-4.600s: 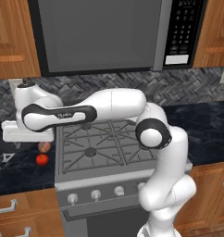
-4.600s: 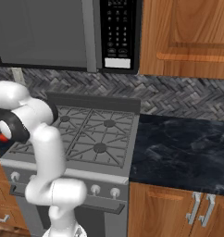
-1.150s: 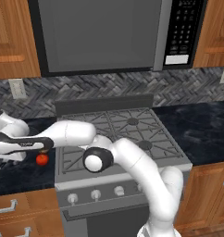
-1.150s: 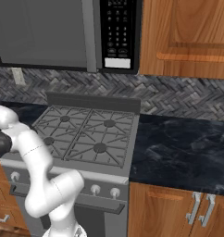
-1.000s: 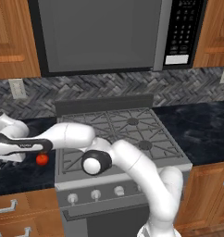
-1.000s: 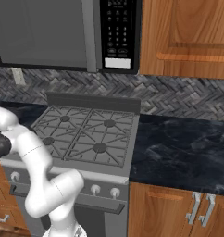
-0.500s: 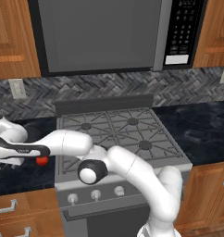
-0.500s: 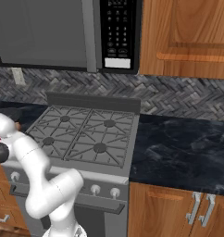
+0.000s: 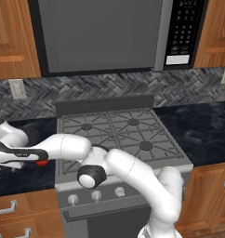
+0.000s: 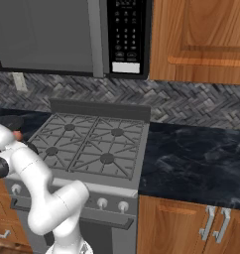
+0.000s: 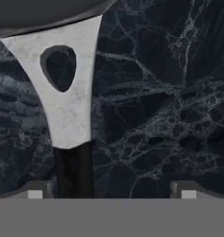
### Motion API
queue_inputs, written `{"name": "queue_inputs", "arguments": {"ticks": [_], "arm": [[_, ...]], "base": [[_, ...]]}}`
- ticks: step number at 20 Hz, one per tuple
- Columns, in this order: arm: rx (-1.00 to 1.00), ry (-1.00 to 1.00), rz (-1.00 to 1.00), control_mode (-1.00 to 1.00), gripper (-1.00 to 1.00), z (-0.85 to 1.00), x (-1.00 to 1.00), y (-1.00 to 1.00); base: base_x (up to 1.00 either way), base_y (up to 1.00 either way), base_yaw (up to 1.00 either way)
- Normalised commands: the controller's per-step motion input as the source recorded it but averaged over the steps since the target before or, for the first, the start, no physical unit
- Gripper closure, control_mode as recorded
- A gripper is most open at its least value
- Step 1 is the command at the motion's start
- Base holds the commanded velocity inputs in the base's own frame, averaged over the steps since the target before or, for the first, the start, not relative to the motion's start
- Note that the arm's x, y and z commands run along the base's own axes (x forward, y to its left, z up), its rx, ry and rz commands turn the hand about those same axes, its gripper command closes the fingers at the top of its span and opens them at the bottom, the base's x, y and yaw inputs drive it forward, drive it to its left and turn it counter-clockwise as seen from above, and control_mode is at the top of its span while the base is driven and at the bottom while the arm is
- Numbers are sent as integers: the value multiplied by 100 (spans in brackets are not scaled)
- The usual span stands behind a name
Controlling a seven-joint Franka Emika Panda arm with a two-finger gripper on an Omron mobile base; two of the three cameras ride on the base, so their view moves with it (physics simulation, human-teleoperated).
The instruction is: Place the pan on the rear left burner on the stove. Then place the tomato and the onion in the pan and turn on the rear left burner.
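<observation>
**End effector spread wide over the pan's handle, left of the stove**

You are looking straight down the hand view at the pan [image 11: 44, 11], whose dark rim curves across the top edge while its handle [image 11: 67, 102] runs down the picture: a flared silvery plate with a teardrop hole, then a narrow dark shaft that passes to the bottom edge. The pan lies on the dark marbled table [image 11: 164, 102]. Your end effector [image 11: 109, 194] has its jaws fully apart, the two finger tips [image 11: 36, 192] showing at either side of the bottom; the dark shaft sits just inside the left tip, well apart from the right one, and nothing is gripped.

From the left base view, your white arm [image 9: 128, 169] reaches low and far to the left, across the front corner of the stove [image 9: 119, 135], with the hand over the table beside it. A sliver of the bright red tomato [image 9: 42, 163] peeks from under the forearm, on the table left of the stove. The rear left burner [image 9: 86, 126] sits bare under its grate.

From the right base view, the arm [image 10: 32, 173] bends away toward the left edge, and the four burners of the stove carry nothing. Above it hangs the microwave [image 10: 67, 34], with wooden cabinets [image 10: 201, 39] alongside.
</observation>
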Motion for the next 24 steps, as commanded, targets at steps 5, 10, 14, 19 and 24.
{"name": "queue_inputs", "arguments": {"ticks": [5, 10, 14, 19, 24], "arm": [[0, 2, 0, -100, -100, -10, 19, 13], [0, 3, 0, -100, -100, -8, 24, 18], [0, 3, 0, -100, 100, -6, 9, 19], [-4, 1, -3, -100, 100, 0, 0, 6], [-9, 0, -5, -100, 100, 0, -5, -14]], "base": [[0, 0, 0], [0, 0, 0], [0, 0, 0], [0, 0, 0], [0, 0, 0]]}}
